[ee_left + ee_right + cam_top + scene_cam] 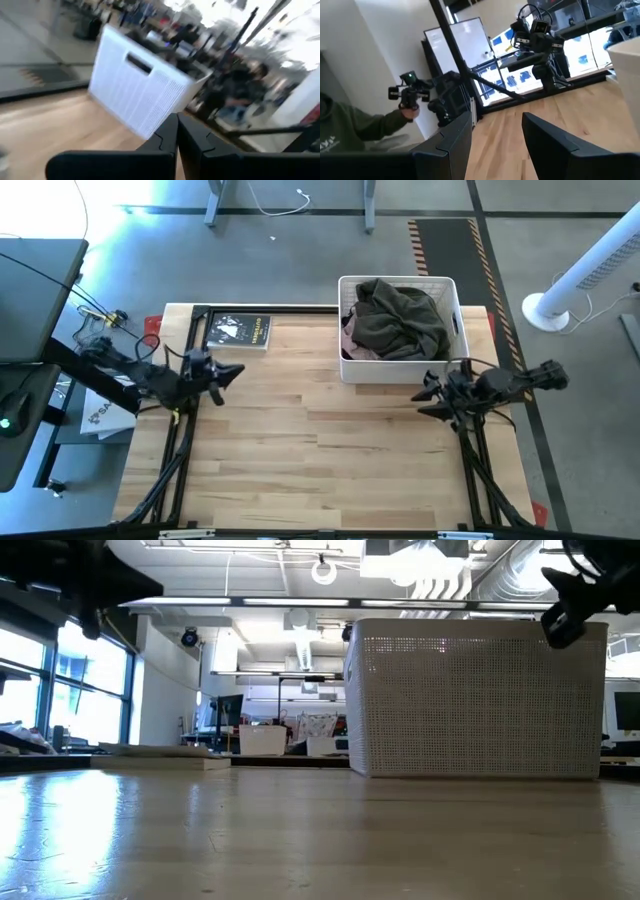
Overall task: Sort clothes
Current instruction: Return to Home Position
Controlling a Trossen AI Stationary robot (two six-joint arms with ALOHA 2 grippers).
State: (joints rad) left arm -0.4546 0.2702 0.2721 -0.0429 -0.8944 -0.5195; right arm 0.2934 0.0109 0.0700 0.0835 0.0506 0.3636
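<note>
A wooden desk (330,450) is carrying a white basket (395,371), the clothes (400,320) sitting heaped inside. The left gripper (232,373) is hovering closed at the left; the right gripper (425,396), open, is hanging beside the basket and could clip it while turning

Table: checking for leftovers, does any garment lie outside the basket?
No, the clothes sit inside the basket; the table otherwise bears only a book.

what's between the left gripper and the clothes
In the high view, only bare wooden table and the white basket's side wall separate the left gripper from the clothes piled inside it.
</note>
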